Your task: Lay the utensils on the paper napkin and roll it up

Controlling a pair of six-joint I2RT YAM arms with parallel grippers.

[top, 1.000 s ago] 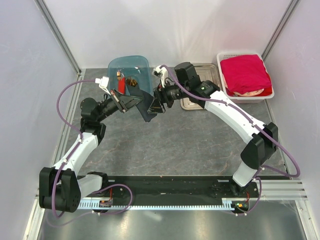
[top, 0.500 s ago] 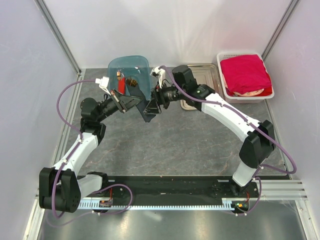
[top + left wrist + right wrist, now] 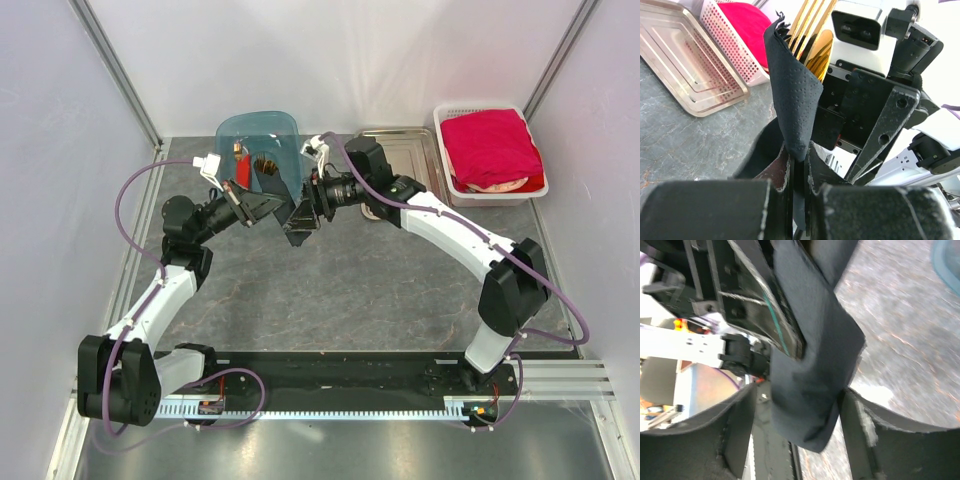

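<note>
The black paper napkin [image 3: 792, 85] is wrapped into a cone around the gold utensils [image 3: 812, 27], whose tips stick out of its top. My left gripper [image 3: 799, 162] is shut on the napkin's middle and holds it above the table. In the right wrist view the napkin's [image 3: 812, 375] loose end hangs between the spread fingers of my right gripper [image 3: 797, 437], which is open around it. In the top view the two grippers, left [image 3: 272, 205] and right [image 3: 300, 217], meet nose to nose with the napkin [image 3: 287, 207] between them.
A blue bin [image 3: 230, 135] behind the grippers holds a red-bodied tool [image 3: 243, 160] and a gold piece [image 3: 265, 163]. A steel tray [image 3: 412, 148] lies at the back right. A white basket [image 3: 444, 135] with a red cloth [image 3: 490, 148] stands beside it.
My right gripper has moved left, closing in on the left gripper, so its open fingers now stand around the napkin. The left gripper has kept its hold and place.
</note>
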